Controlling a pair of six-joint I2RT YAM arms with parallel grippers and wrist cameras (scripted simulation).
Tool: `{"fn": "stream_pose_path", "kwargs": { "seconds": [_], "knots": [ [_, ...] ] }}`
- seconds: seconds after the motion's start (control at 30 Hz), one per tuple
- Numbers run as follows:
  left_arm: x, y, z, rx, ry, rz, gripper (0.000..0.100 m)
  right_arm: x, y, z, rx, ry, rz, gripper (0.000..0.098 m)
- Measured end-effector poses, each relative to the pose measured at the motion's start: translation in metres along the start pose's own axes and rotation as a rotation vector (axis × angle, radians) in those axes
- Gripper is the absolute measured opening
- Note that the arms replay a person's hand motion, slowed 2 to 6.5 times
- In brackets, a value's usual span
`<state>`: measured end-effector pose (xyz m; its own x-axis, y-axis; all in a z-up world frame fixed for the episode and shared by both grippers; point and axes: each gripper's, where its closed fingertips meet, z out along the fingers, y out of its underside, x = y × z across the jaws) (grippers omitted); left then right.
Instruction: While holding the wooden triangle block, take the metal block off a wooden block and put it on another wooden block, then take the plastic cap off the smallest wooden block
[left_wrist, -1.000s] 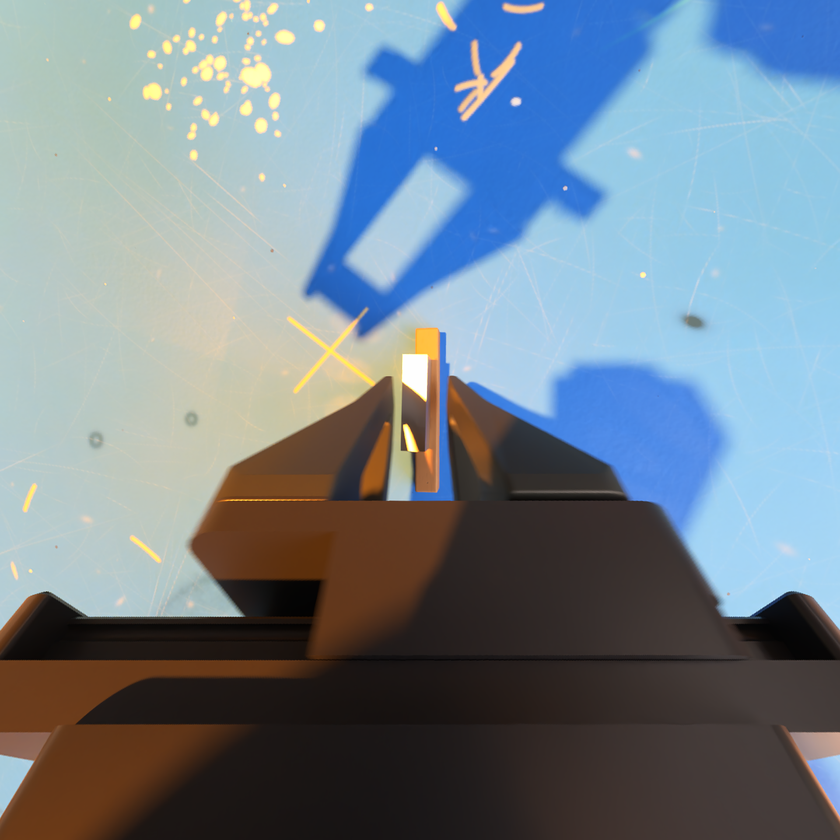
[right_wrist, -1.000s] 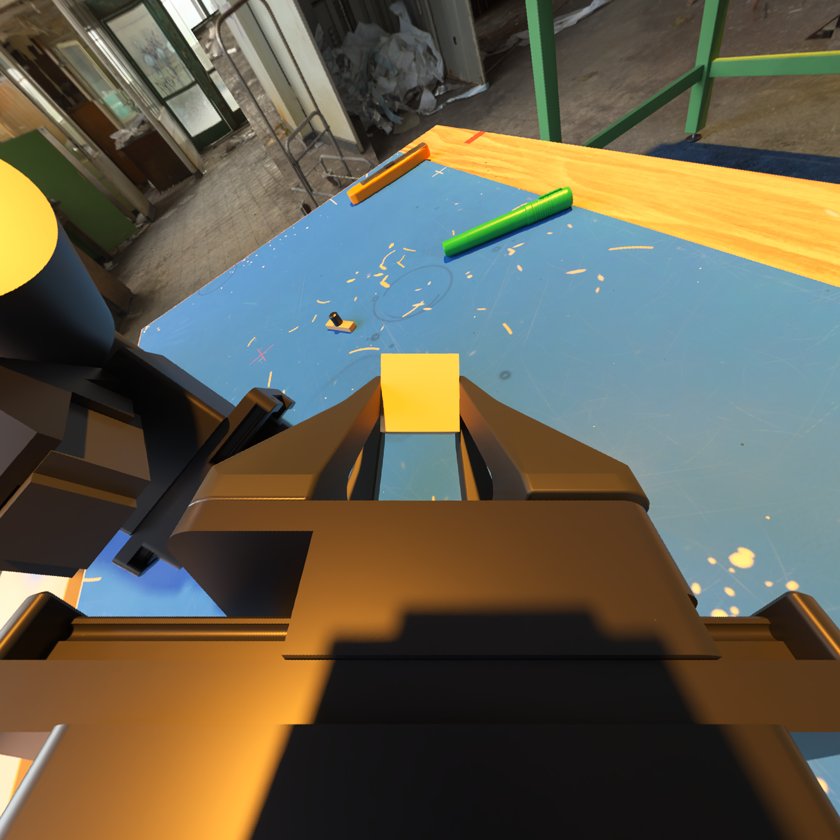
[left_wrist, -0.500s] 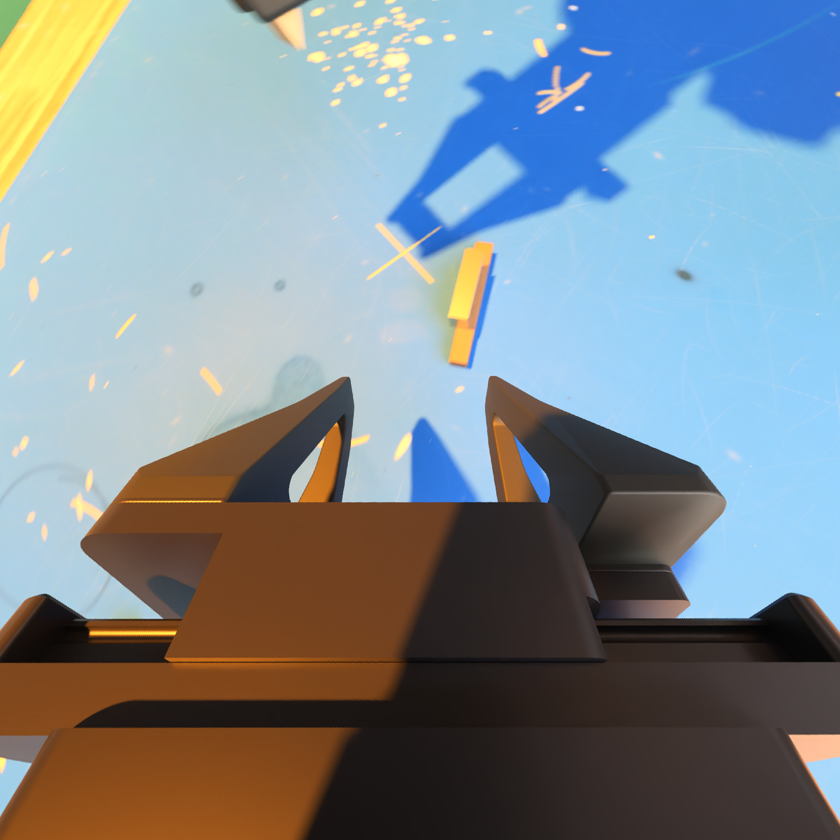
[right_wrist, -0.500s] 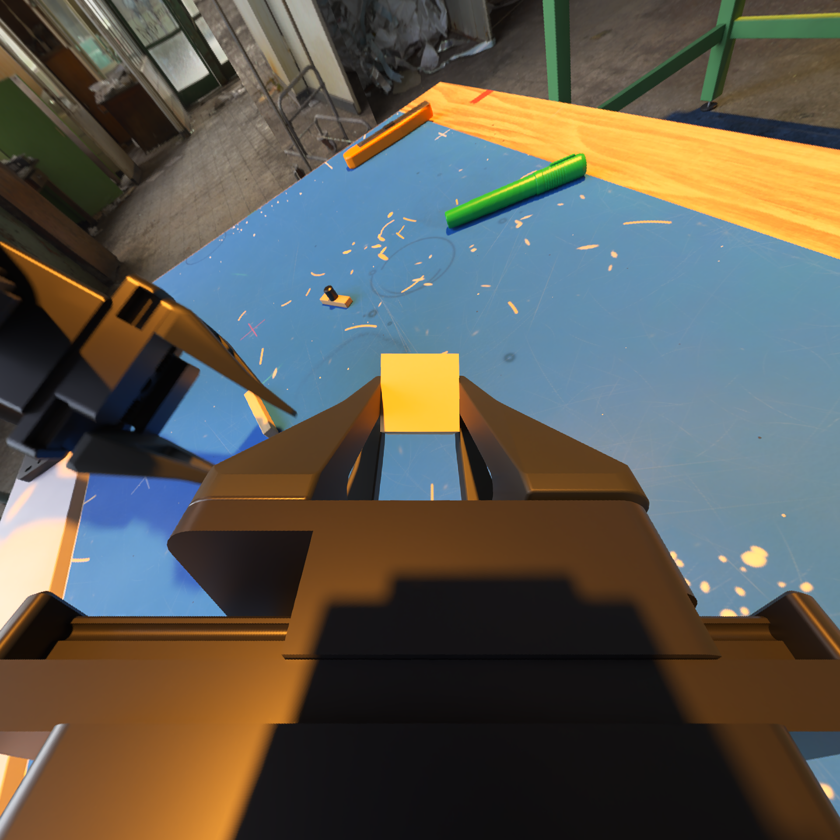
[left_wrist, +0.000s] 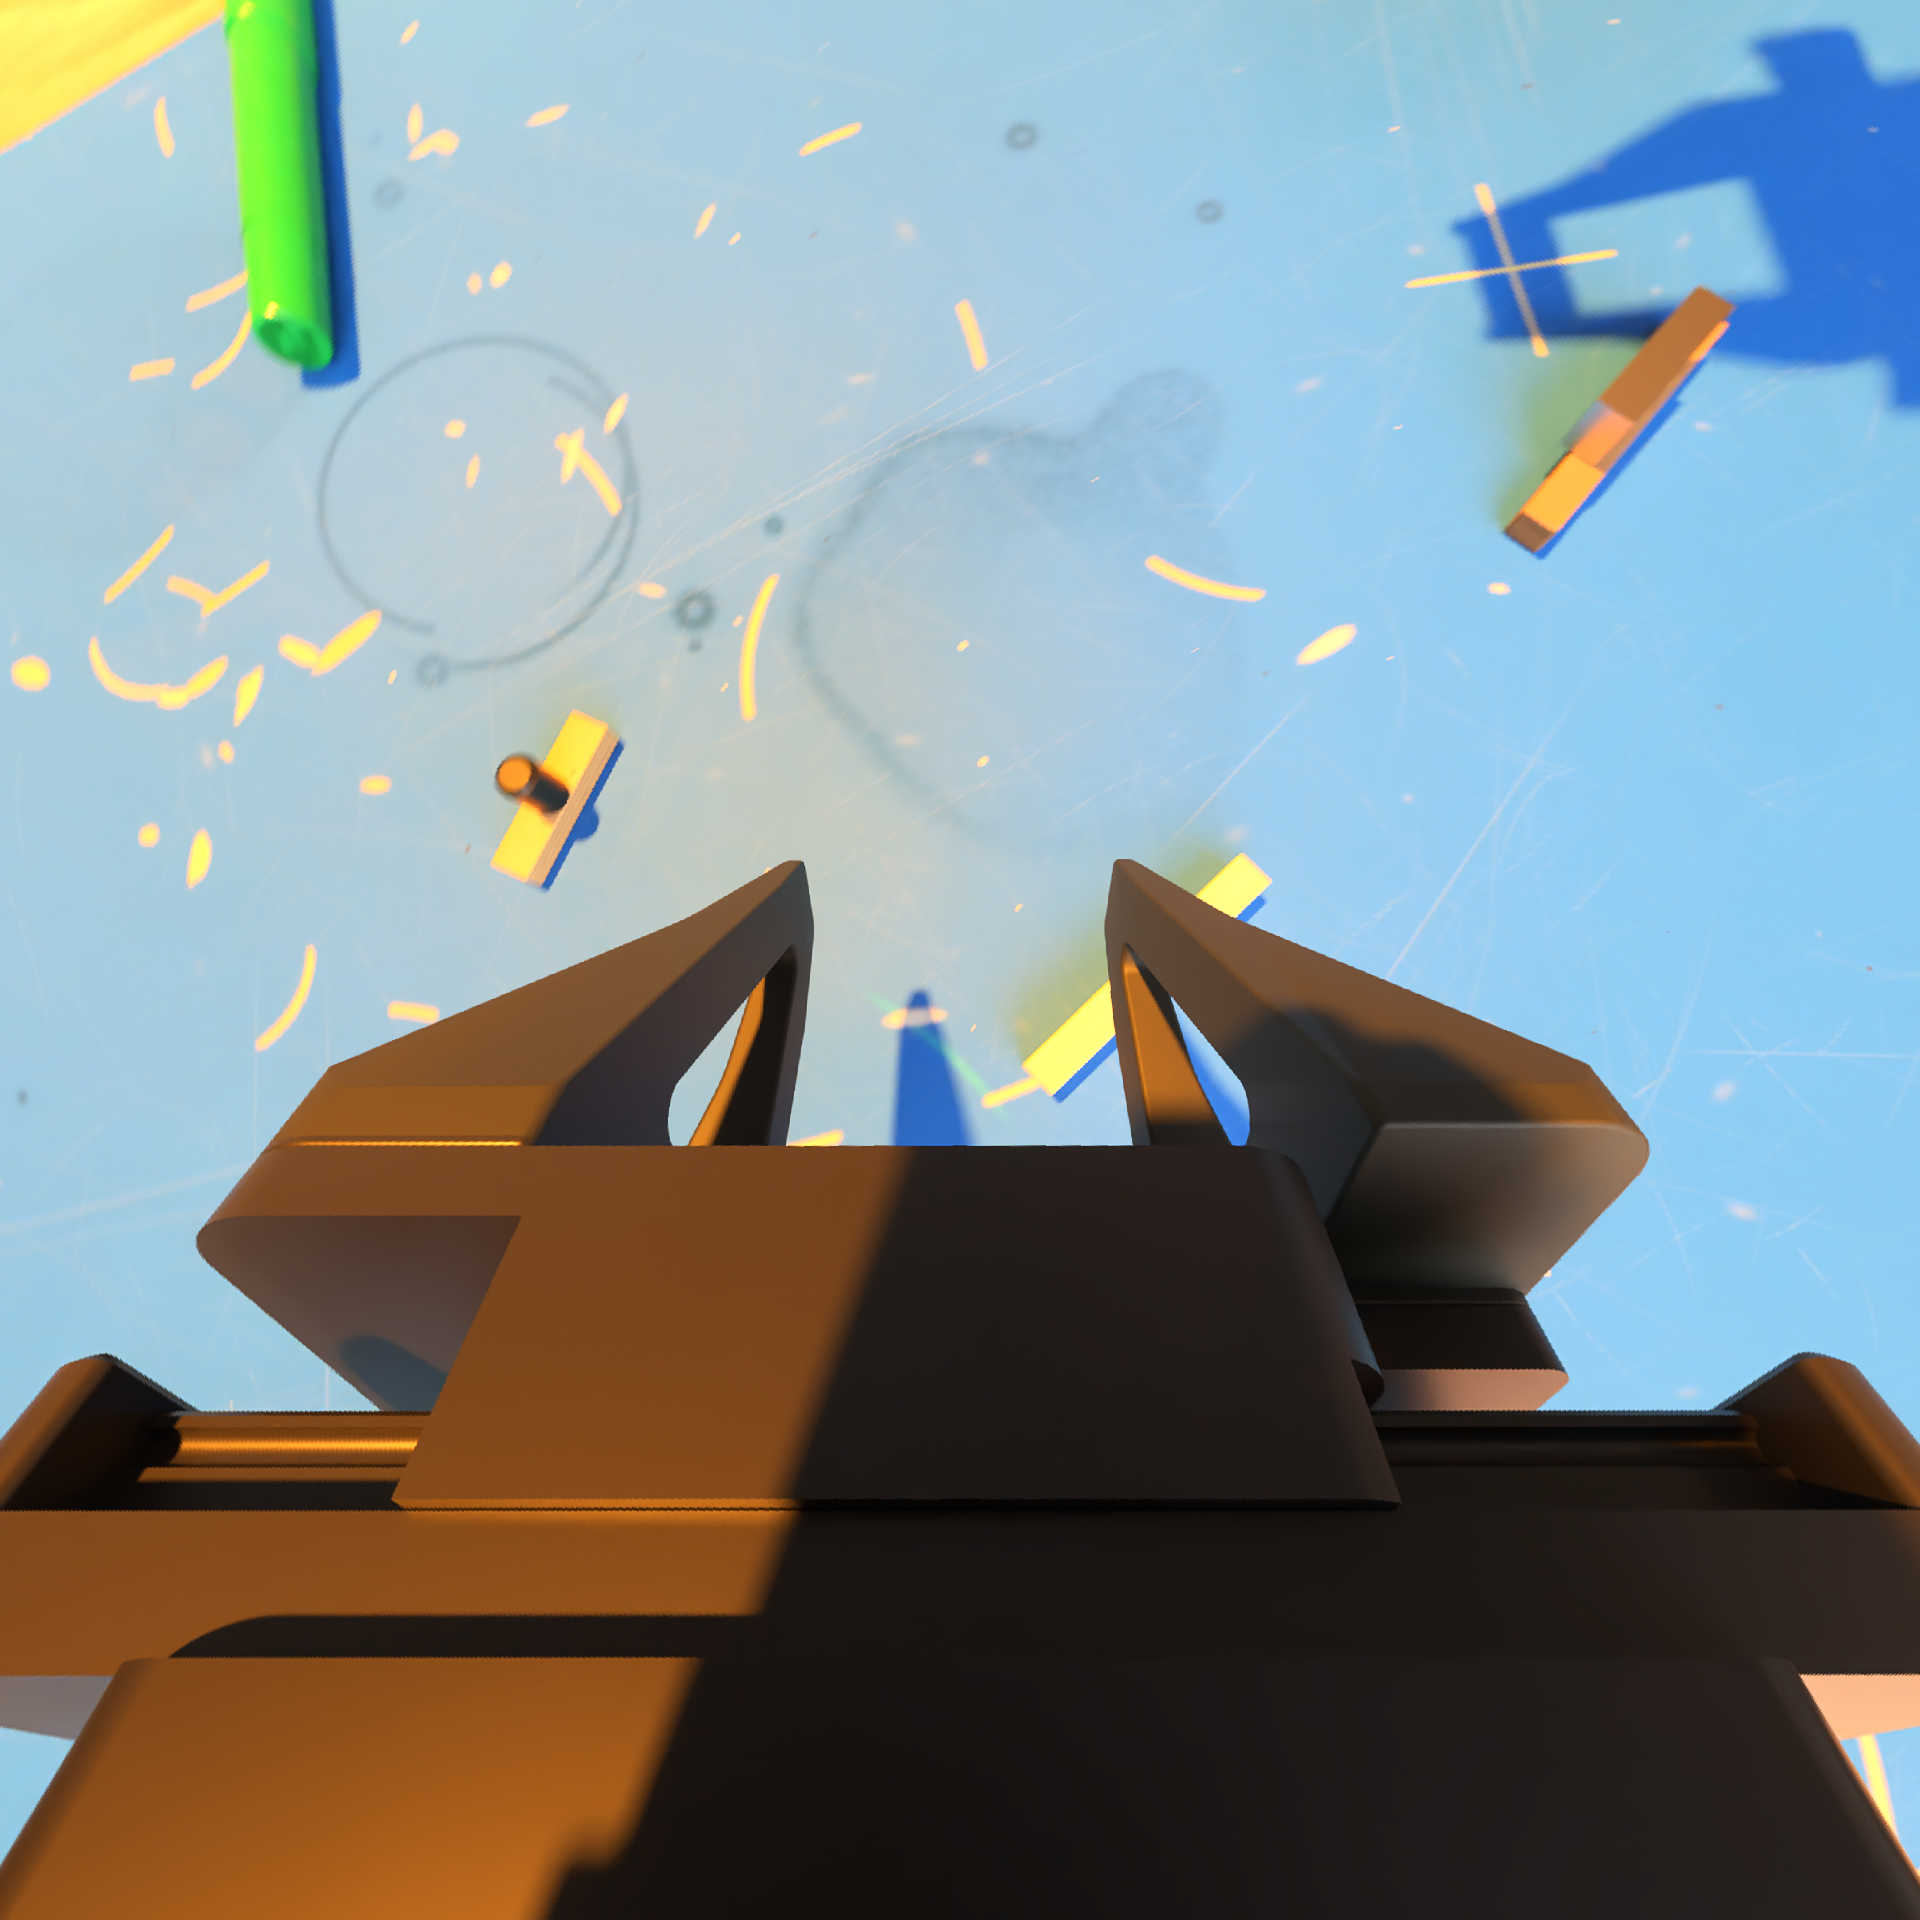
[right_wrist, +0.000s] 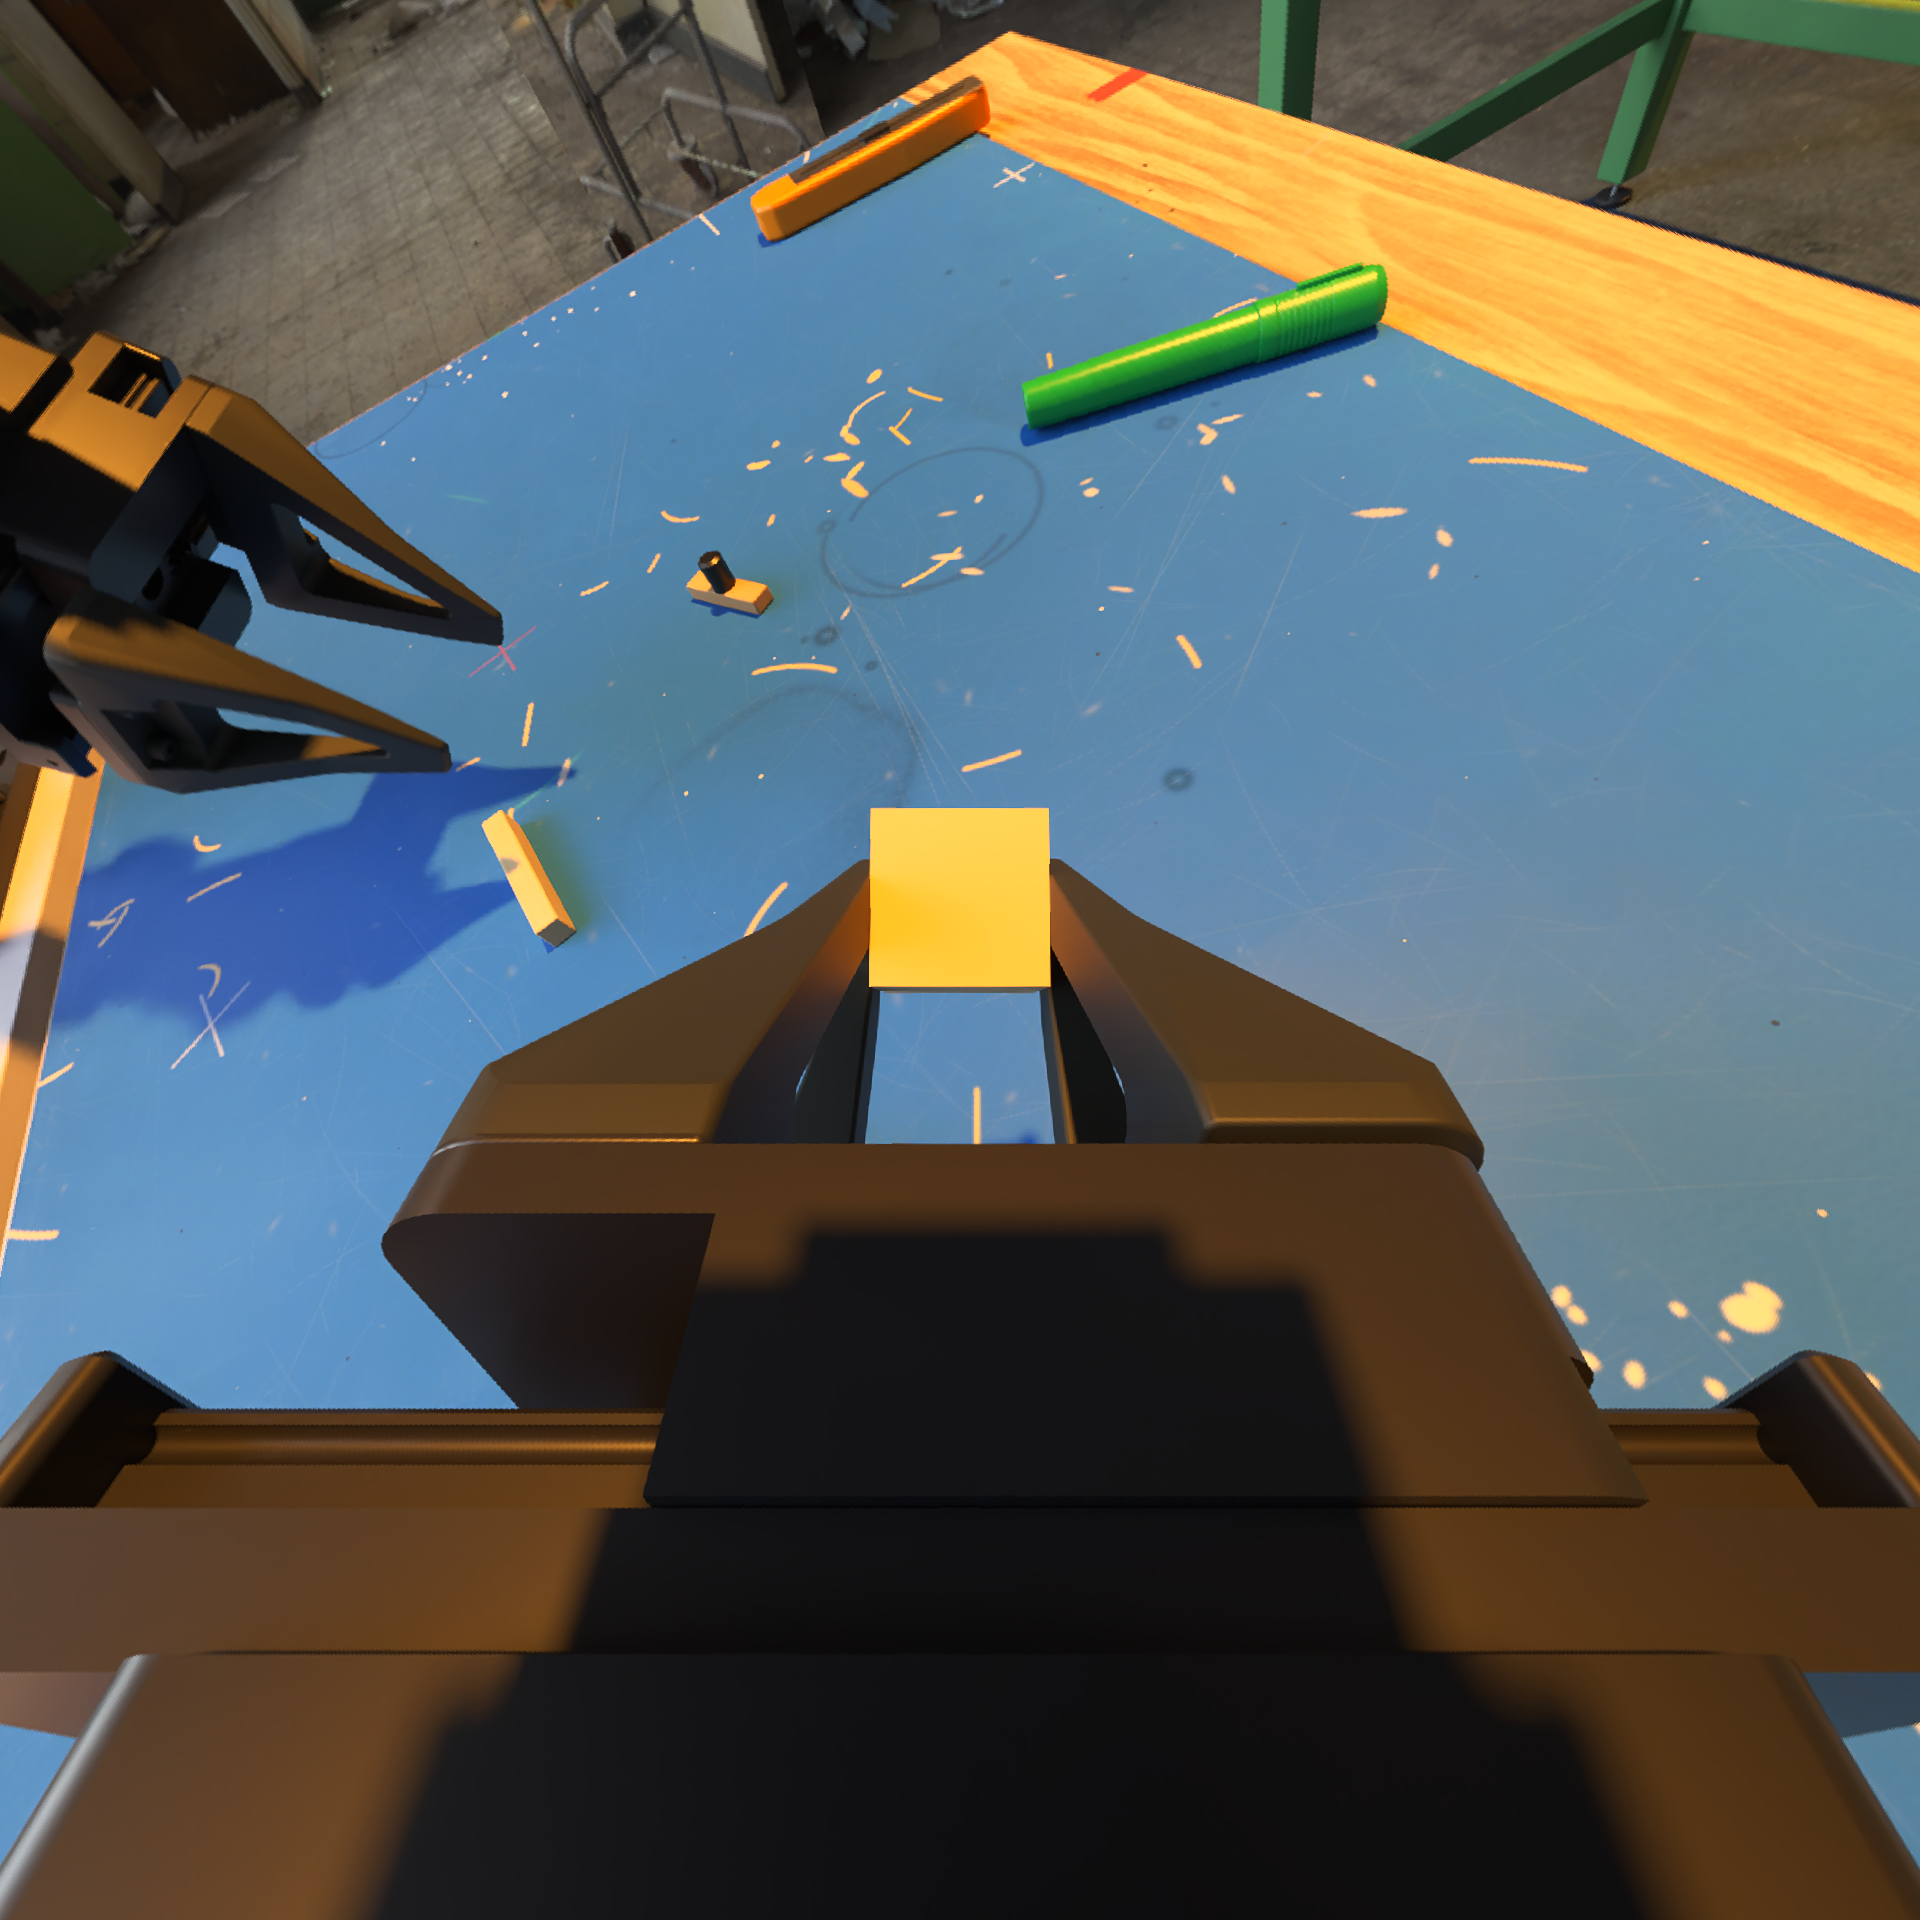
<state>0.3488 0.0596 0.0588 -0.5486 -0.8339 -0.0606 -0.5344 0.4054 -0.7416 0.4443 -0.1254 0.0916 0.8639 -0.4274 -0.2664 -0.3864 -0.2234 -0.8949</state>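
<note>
- Metal now lies off to the far right of the left end effector (left_wrist: 956, 883): the metal block (left_wrist: 1600, 428) appears to rest as a small grey piece on a long wooden block (left_wrist: 1652, 374). A second ago the fingers were pinched on it.
- The fingers have since spread wide and empty, and the end effector has pulled up and swung away from that stack.
- So the transfer step looks finished, though the grey piece is too small to judge its seating.
- Another wooden block (left_wrist: 1075, 1039) lies bare on the bench (left_wrist: 1351, 779), partly under the right-hand finger.
- Ahead and to the left stands the smallest wooden block (left_wrist: 551, 821), with the black plastic cap (left_wrist: 530, 781) upright on it. This is likely the next target.
- The right end effector (right_wrist: 958, 883) stays closed on the yellow wooden triangle block (right_wrist: 958, 899), raised above the bench.
</note>
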Motion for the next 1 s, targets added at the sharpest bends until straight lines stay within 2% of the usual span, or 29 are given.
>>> {"fn": "stream_pose_path", "kwargs": {
  "seconds": [0.27, 0.47, 0.73, 1.0],
  "knots": [
    [-0.033, 0.023, -0.012, -0.016, -0.096, -0.137, 0.047, -0.005, 0.003, 0.008, -0.028, -0.009, -0.02, 0.0254],
    [-0.05, 0.031, -0.022, -0.014, -0.134, -0.211, 0.04, -0.005, 0.009, 0.013, -0.053, -0.006, -0.032, 0.0254],
    [-0.06, 0.041, -0.043, -0.016, -0.093, -0.318, 0.038, -0.003, 0.013, 0.017, -0.076, 0.008, -0.051, 0.0254],
    [-0.071, 0.048, -0.067, -0.001, -0.1, -0.359, 0.033, -0.001, 0.013, 0.019, -0.082, 0.008, -0.051, 0.0254]
  ]
}}
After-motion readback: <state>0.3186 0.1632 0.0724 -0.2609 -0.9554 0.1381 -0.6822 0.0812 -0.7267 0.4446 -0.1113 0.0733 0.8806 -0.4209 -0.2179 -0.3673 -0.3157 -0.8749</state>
